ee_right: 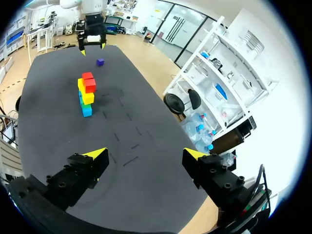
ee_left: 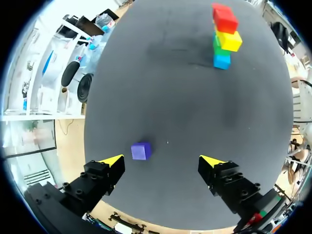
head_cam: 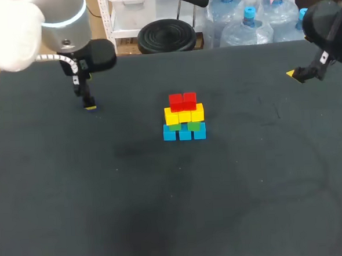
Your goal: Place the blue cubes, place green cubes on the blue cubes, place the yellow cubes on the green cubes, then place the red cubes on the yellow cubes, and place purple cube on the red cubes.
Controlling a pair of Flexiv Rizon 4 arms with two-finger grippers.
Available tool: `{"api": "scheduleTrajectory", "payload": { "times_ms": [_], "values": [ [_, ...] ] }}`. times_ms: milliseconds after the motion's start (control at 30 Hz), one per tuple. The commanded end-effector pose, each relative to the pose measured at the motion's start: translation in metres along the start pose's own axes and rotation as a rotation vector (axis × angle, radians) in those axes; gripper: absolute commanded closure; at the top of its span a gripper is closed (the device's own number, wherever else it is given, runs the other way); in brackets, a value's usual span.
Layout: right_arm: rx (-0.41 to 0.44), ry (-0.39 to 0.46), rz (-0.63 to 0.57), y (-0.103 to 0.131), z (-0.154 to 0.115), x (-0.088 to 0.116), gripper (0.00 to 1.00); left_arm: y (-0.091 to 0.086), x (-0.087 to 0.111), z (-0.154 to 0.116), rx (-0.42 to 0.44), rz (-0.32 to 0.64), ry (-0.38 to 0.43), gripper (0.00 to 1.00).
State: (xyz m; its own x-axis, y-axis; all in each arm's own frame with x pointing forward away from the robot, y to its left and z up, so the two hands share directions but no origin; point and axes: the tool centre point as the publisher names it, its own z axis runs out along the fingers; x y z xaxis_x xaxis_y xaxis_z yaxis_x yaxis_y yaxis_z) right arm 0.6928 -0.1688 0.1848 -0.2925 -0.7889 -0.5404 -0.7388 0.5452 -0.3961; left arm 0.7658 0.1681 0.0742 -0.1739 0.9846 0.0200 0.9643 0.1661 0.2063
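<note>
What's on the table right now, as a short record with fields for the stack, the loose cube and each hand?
stack, bottom to top: blue cubes, green cubes, yellow cubes, red cubes
purple cube: on the table, apart from the stack
left hand: open, purple cube ahead of it, nearer one finger, not gripped
right hand: open, empty, away from the stack
remaining: purple cube onto the red cubes

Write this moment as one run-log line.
stack: red cubes topmost; purple cube: unplaced, ahead of left gripper; left gripper: open; right gripper: open, empty
</note>
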Motion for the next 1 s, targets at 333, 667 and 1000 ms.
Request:
{"api": "scheduleTrajectory", "payload": {
  "times_ms": [333, 667, 1000],
  "values": [
    [0.022, -0.005, 0.001, 0.003, 0.000, 0.002, 0.00, 0.012, 0.002, 0.035, 0.056, 0.008, -0.015, 0.00],
    [0.022, -0.005, 0.001, 0.003, 0.000, 0.002, 0.00, 0.021, 0.013, 0.056, 0.055, -0.012, 0.051, 0.00],
    [0.022, -0.005, 0.001, 0.003, 0.000, 0.002, 0.00, 0.030, 0.012, 0.067, 0.071, -0.045, 0.058, 0.00]
  ]
}}
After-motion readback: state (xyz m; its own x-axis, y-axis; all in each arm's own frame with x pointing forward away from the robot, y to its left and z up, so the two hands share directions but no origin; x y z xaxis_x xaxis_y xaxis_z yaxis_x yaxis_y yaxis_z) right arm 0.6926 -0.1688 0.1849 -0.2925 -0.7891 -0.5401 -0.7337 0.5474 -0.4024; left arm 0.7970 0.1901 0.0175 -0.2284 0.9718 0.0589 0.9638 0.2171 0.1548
